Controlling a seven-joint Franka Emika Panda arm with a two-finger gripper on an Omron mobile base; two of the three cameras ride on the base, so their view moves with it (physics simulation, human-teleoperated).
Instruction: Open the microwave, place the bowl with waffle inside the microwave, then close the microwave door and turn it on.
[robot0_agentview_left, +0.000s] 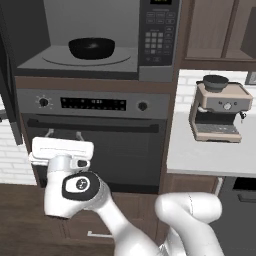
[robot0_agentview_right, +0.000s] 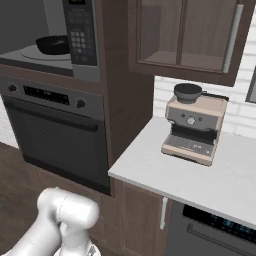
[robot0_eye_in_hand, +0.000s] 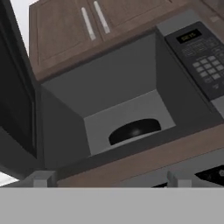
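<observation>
The white Franka arm with dark joints (robot0_agentview_left: 150, 220) bends low, its elbow down and its forearm reaching up to the left. Its two-finger gripper (robot0_eye_in_hand: 109, 179) hangs with the jaws spread wide and nothing between them, the small grey fingertips (robot0_eye_in_hand: 41, 178) far apart.

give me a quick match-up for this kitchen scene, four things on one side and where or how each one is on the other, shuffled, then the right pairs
Things:
1. bowl with waffle
2. microwave door
3. coffee machine
4. gripper

Place or state:
A. on the white counter
B. swung open
C. on the turntable inside the microwave
D. low in front of the oven, open, holding nothing

Pairs: 1-C, 2-B, 3-A, 4-D
</observation>
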